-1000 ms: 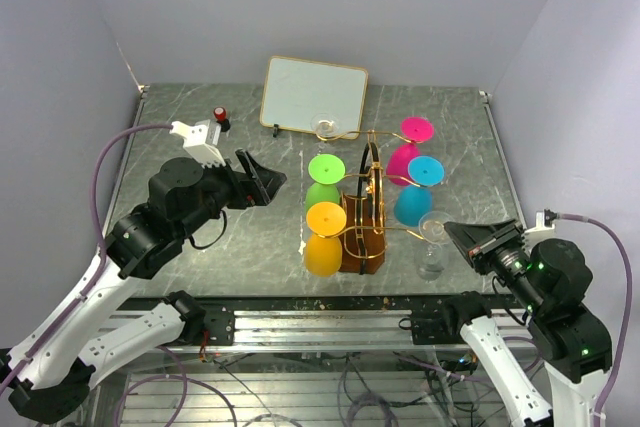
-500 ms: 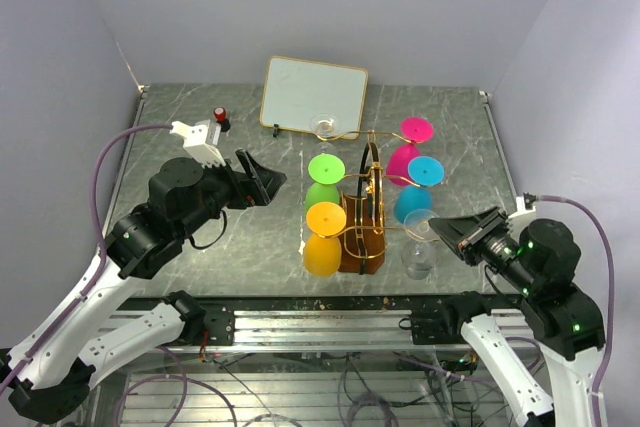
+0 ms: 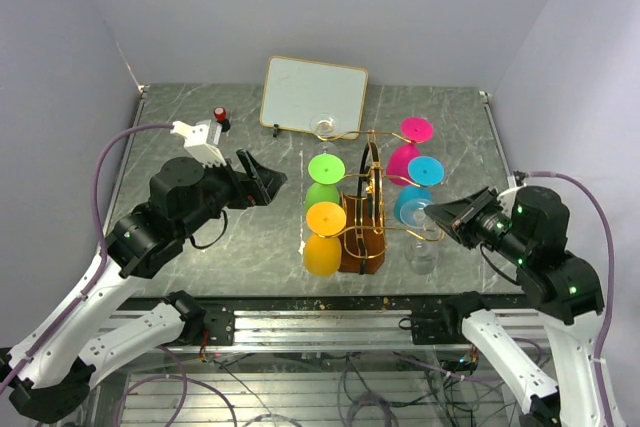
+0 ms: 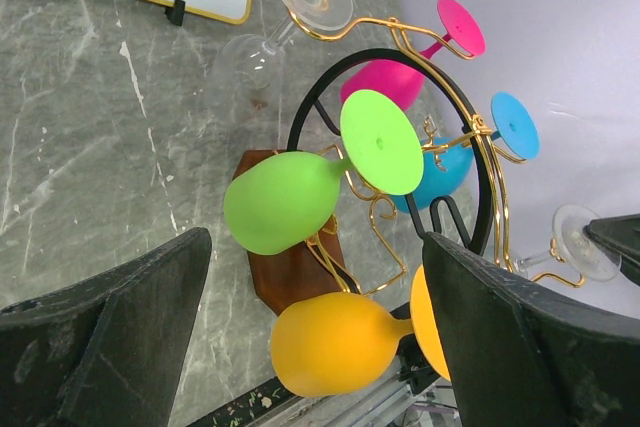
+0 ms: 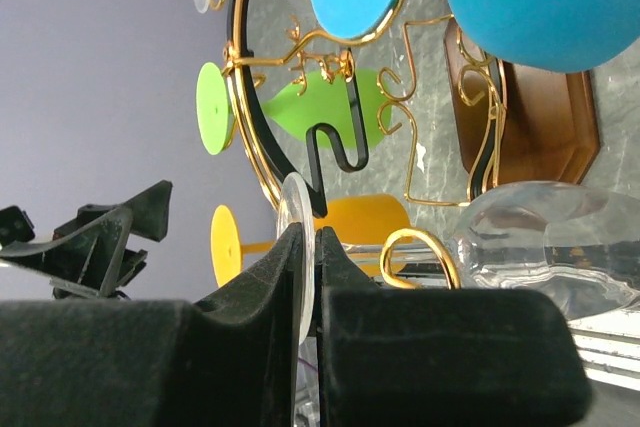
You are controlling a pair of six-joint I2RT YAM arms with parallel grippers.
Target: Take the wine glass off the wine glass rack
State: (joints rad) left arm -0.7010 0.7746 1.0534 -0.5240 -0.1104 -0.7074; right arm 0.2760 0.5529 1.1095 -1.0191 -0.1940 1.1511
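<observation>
The wine glass rack, a brown wooden base with gold wire arms, stands mid-table; it also shows in the left wrist view. A clear wine glass hangs bowl-down at its near right arm. My right gripper is shut on that glass's foot. In the right wrist view the stem runs by a curled gold scroll and the bowl lies to the right. My left gripper is open and empty, left of the rack; the orange glass lies between its fingers in its own view.
Green, orange, pink and blue glasses hang on the rack, with another clear one at the back. A white framed board stands behind. A small red-capped object sits far left.
My right wrist has swung left toward the rack, its fingers staying on the clear glass's foot. The glass's bowl has shifted slightly left. The left arm has not moved.
</observation>
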